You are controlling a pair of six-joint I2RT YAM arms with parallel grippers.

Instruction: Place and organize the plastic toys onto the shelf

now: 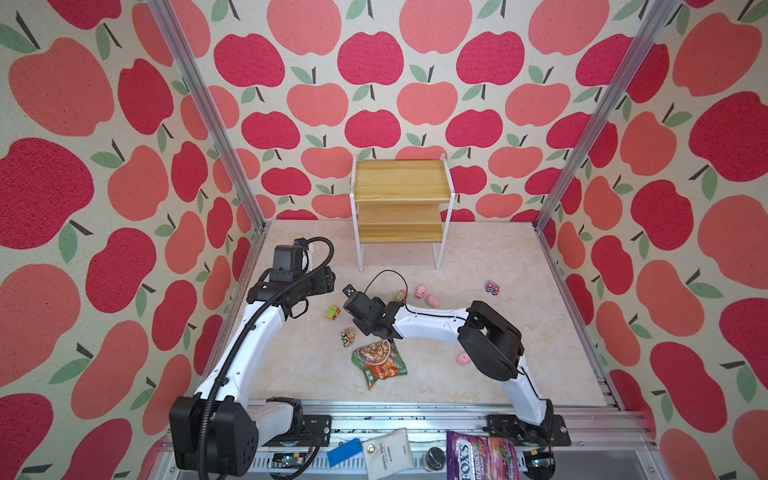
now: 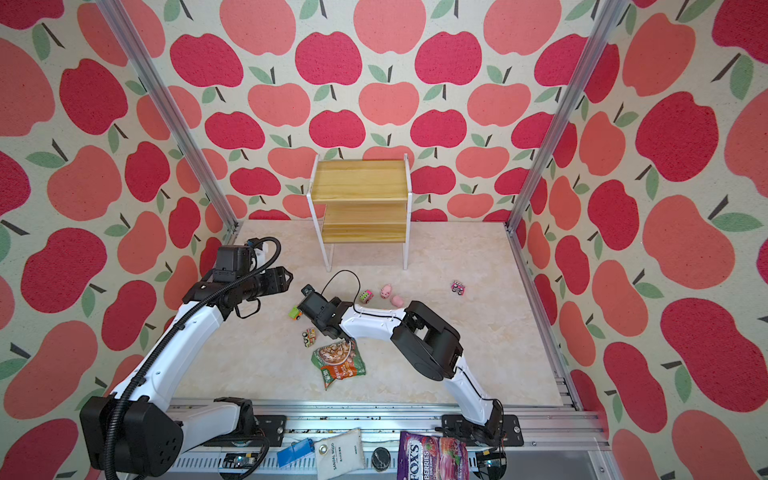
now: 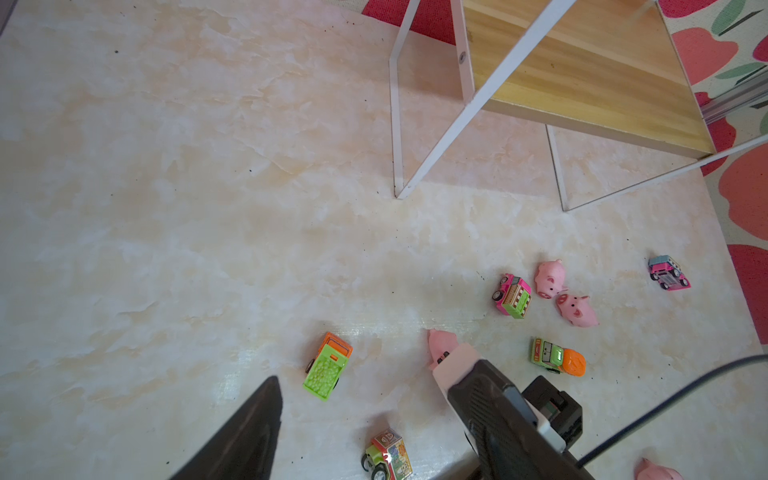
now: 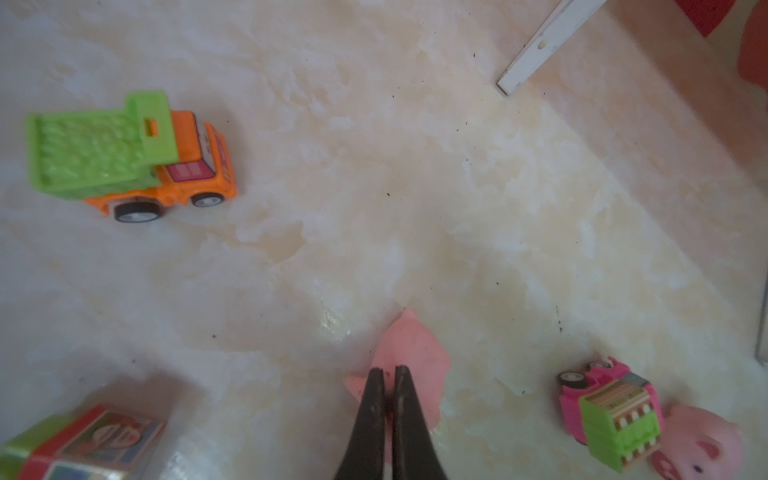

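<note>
In a top view the shelf (image 1: pixel 401 183) stands far centre, both boards bare. The left gripper (image 1: pixel 329 281) hangs wide open, holding nothing. From the left wrist, the right gripper (image 3: pixel 446 359) pinches a pink pig (image 3: pixel 438 343) mid-tabletop, right of the green dump truck (image 3: pixel 328 365). The right wrist shows its fingers (image 4: pixel 372 399) almost meeting on the pig. It is likely light, soft and squashy, and better held across its round body.
</note>
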